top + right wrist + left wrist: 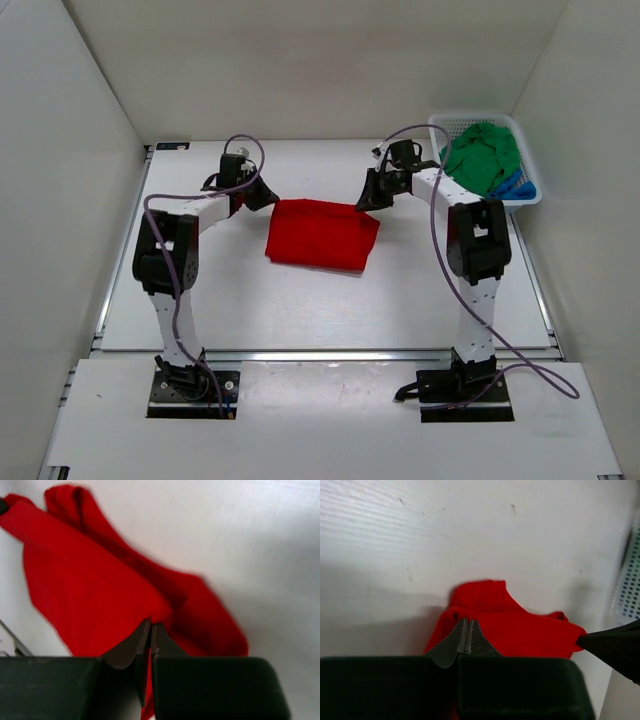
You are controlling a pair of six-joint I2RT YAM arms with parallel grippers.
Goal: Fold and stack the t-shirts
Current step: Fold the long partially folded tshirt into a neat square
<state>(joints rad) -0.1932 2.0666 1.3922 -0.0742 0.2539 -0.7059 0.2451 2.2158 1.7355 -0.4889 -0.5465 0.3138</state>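
The red t-shirt (322, 233) lies folded in a rough rectangle in the middle of the table. My left gripper (267, 198) is at its far left corner, jaws closed on the red cloth (510, 625), with the tips (468, 622) pinching the edge. My right gripper (363, 203) is at the far right corner, jaws closed on a fold of the red cloth (85, 595) at the tips (151, 625). The green t-shirt (482, 155) lies crumpled in the basket, on top of the blue t-shirt (512, 184), of which only an edge shows.
The white lattice basket (527, 170) stands at the far right corner of the table, close behind my right arm. White walls close in the table on the left, back and right. The right gripper's fingers (615, 647) show in the left wrist view.
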